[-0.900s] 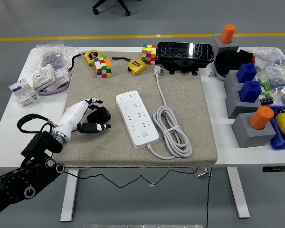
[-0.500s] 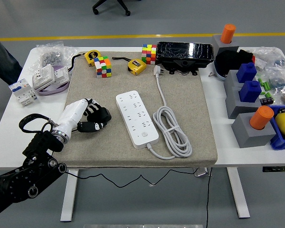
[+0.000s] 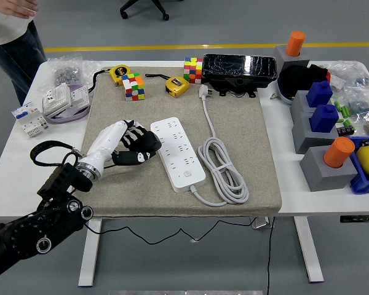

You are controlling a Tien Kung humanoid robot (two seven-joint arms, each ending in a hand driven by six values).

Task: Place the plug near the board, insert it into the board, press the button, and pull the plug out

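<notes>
A white power strip [image 3: 177, 153] lies on the grey mat [image 3: 246, 123], its round button [image 3: 187, 174] at the near end. Its white cable runs from a coil [image 3: 224, 167] up to the white plug [image 3: 203, 91], which lies loose at the mat's far side, apart from the strip. My left hand [image 3: 138, 147] reaches in from the lower left and hovers just left of the strip, close to its edge. Its black fingers [image 3: 146, 142] are loosely bent and hold a black plug. My right arm is out of view.
Two colour cubes [image 3: 133, 85] [image 3: 193, 69], two yellow tape measures [image 3: 178, 85] and a black wrapped box [image 3: 240, 69] line the mat's far edge. Grey blocks with orange and blue pegs [image 3: 323, 123] stand at the right. Switch parts [image 3: 55, 101] lie at the left. A person [image 3: 12, 37] stands at the far left.
My left hand has moved right and slightly forward, from mid-left of the mat to beside the strip. A person has walked into view at the top left.
</notes>
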